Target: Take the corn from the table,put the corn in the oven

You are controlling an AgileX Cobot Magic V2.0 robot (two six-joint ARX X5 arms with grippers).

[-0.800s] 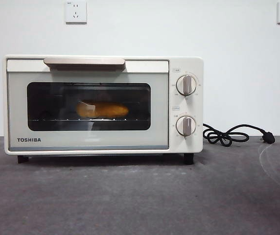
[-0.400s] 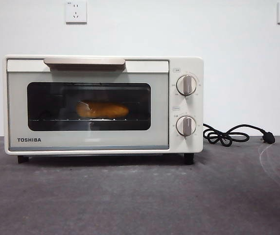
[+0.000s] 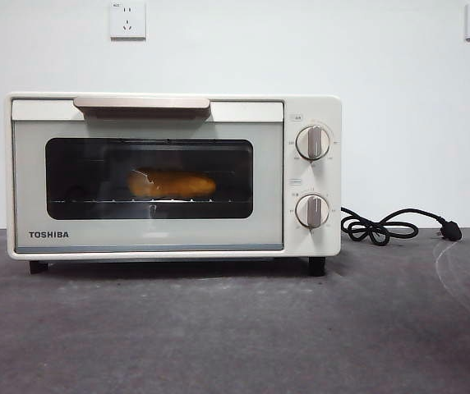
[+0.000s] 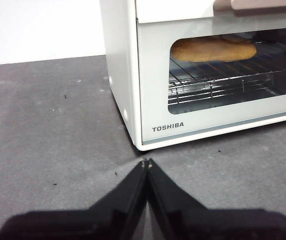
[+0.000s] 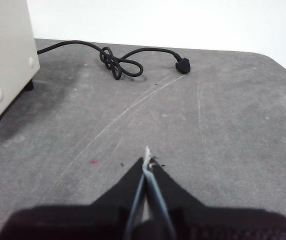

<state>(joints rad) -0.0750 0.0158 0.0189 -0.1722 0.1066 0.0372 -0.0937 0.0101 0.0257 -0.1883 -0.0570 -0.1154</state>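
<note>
The corn (image 3: pixel 172 184) lies on the wire rack inside the cream-white oven (image 3: pixel 173 176), seen through its closed dark glass door; the left wrist view also shows the corn (image 4: pixel 213 50) behind the glass. My left gripper (image 4: pixel 146 163) hovers shut and empty over the table (image 3: pixel 235 328), short of the oven's front left corner. Off to the oven's right side, my right gripper (image 5: pixel 147 161) is shut with nothing in it, above bare table (image 5: pixel 208 125). Neither gripper appears in the front view.
A black power cord (image 3: pixel 387 225) with its plug (image 5: pixel 183 65) lies coiled on the table to the right of the oven. Two wall sockets (image 3: pixel 127 19) sit on the white wall behind. The table's right corner edge (image 5: pixel 283 62) shows in the right wrist view.
</note>
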